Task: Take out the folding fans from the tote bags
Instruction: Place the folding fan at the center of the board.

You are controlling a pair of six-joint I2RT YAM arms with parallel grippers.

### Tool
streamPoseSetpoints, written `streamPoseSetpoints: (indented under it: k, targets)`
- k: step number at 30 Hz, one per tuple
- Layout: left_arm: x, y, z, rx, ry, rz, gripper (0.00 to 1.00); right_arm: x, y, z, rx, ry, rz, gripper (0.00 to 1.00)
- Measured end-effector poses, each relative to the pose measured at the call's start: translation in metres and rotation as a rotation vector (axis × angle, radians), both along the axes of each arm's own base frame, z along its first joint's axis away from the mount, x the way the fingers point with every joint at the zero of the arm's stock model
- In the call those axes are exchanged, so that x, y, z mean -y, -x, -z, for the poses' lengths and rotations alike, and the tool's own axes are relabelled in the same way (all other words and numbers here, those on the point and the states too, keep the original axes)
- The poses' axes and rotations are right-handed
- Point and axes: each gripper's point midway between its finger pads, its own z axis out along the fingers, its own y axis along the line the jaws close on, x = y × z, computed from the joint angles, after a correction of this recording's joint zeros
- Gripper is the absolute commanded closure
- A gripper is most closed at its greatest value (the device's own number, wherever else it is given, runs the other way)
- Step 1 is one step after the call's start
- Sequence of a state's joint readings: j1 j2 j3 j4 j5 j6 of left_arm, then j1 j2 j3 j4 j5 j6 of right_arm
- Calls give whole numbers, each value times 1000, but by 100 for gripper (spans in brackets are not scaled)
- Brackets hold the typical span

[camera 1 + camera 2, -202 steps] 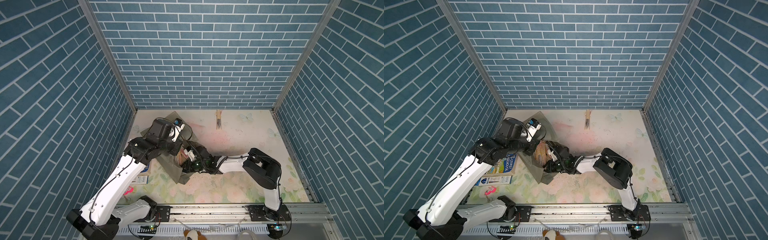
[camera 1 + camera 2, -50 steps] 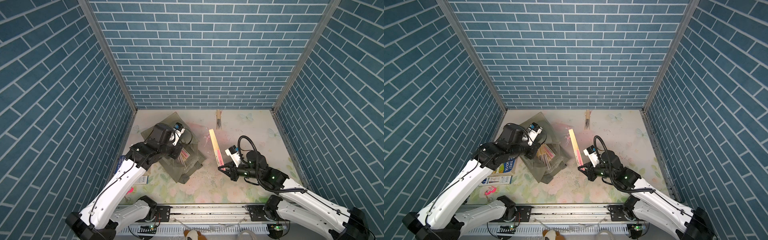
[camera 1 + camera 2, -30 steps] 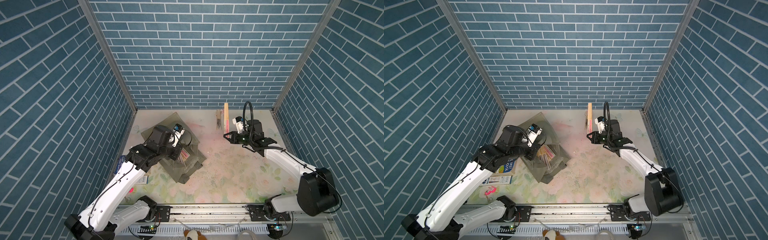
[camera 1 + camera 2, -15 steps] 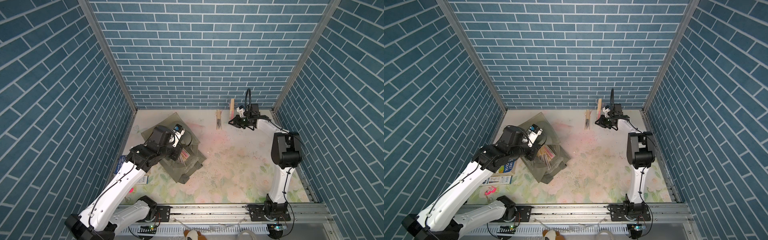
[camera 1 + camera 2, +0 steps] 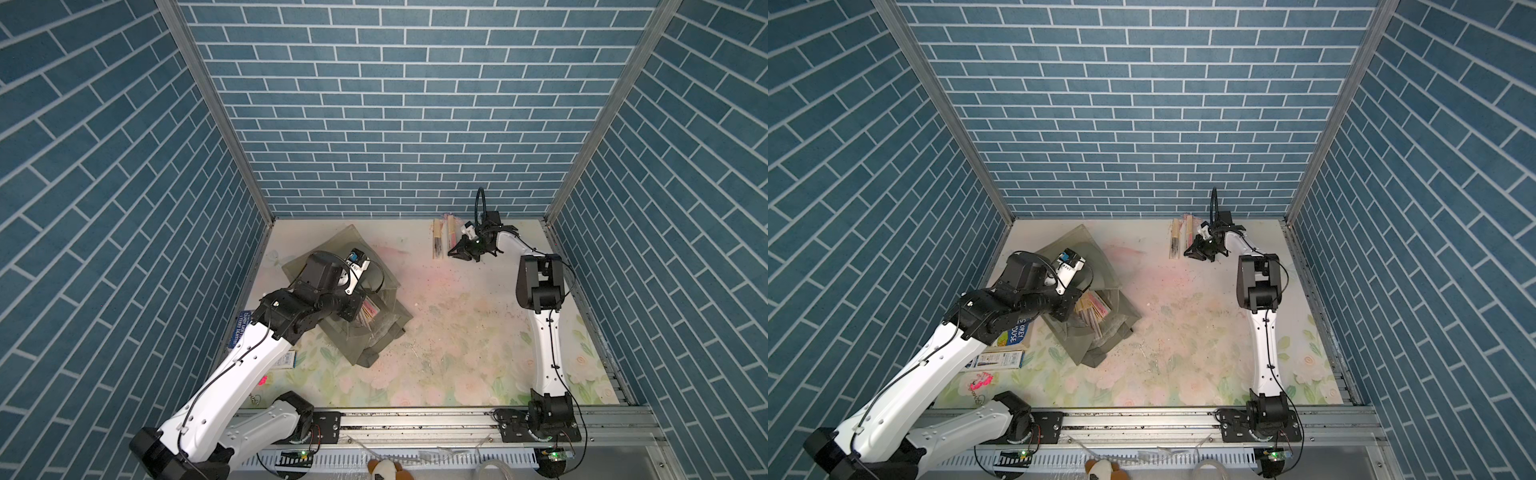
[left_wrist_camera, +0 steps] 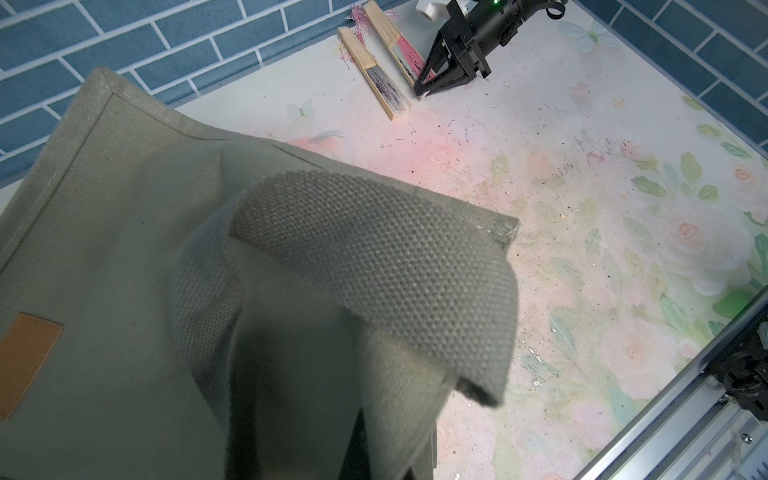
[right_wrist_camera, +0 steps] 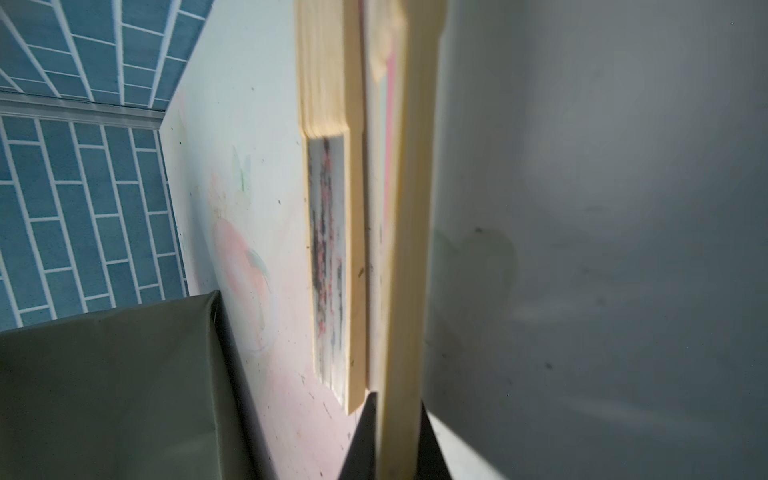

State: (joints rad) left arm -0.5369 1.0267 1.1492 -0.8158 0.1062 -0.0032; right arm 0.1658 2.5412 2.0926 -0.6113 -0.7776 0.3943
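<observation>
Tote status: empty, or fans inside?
Not empty. In both top views the tote bag lies with its mouth open, and a bundle of folding fans shows inside it.

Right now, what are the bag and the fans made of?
The bag looks like matte grey-green woven cloth: its bumpy weave shows. The fans seem to be pale, unpainted bamboo or wood slats, stacked in layers; their pleats may be paper or cloth.

Floral table (image 5: 457, 353), tote (image 5: 340, 243), speckled fan (image 5: 436, 243), book (image 5: 1017, 331)
</observation>
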Motion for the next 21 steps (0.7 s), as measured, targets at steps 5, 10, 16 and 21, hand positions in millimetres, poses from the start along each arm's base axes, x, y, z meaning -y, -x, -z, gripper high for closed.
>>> streamPoseSetpoints:
  k: [5,10,16,21]
  targets:
    - [0,0,1,-1,0,0,100,-4,3,-2,-17,-15,-13,100]
    - [0,0,1,-2,-1,0,100,-12,8,0,-39,-21,-33,100]
    - [0,0,1,-2,-1,0,100,-18,9,-1,-41,-25,-52,100]
    - [0,0,1,-2,-1,0,100,-20,10,-1,-43,-19,-68,92]
